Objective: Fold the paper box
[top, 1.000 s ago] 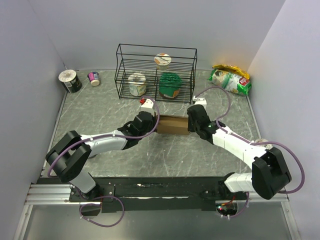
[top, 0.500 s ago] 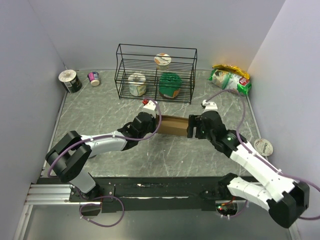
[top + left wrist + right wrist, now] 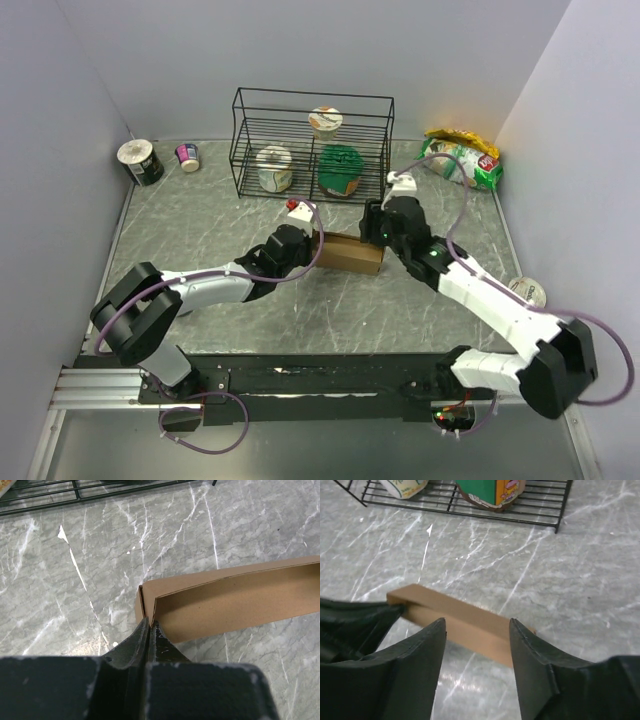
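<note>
Top view: the paper box (image 3: 350, 253) is held above the table (image 3: 200, 230) just in front of the wire rack (image 3: 312, 145). It is a small oblong, its long axis left–right along the rack's front. The left gripper (image 3: 308, 243) is at its left end and the right gripper (image 3: 376, 228) over its right end.

Left wrist: the fingers are pinched together on the box's end wall.

Right wrist: the jaws stand apart, with the box beyond the gap and seemingly untouched.

Judged mostly folded. Whether the lid is tucked, I cannot tell.
</note>
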Available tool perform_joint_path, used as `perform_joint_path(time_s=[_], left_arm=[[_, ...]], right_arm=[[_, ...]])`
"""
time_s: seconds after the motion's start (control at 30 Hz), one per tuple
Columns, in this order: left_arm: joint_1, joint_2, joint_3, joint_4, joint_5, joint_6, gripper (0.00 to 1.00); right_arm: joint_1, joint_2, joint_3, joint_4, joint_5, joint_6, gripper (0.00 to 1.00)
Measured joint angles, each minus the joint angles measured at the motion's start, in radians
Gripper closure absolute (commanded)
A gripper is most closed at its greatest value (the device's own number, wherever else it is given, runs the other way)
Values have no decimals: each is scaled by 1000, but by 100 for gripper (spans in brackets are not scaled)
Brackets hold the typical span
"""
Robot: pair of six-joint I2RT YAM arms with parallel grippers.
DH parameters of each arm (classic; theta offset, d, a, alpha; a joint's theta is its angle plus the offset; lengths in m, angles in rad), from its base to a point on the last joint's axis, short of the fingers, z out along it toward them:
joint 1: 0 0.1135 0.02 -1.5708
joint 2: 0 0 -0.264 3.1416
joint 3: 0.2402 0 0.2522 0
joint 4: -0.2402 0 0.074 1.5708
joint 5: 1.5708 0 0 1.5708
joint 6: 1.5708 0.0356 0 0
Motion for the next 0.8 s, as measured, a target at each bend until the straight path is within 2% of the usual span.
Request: perform_joint_path(time_s=[0.23,0.37,0.47,0.5,0.57,0.6,0.77,0.8], left_arm=[[0,1,1,-1,0,-1,99],[0,1,1,-2,0,-8,97],[0,1,1,-2,0,-12,86],[0,0,1,-3,0,-12,79],[0,-1,1,-3,1,-13,70],[0,-3,1,-3,5,-16,58],[-3,-30,-17,-52,32,-29,34],[-6,-37,-30,-78,40,-27,26]], right_arm=[[77,100,-69,171,103,3,49],[124,129,-114,198,165,19,50],[148,146,-121,215,219,40,51],[154,150,-121,218,237,51,52],[161,161,-122,222,261,71,52],[163,166,-124,225,272,84,52],[170,179,-126,229,304,121,53],[170,183,-126,231,307,129,53]])
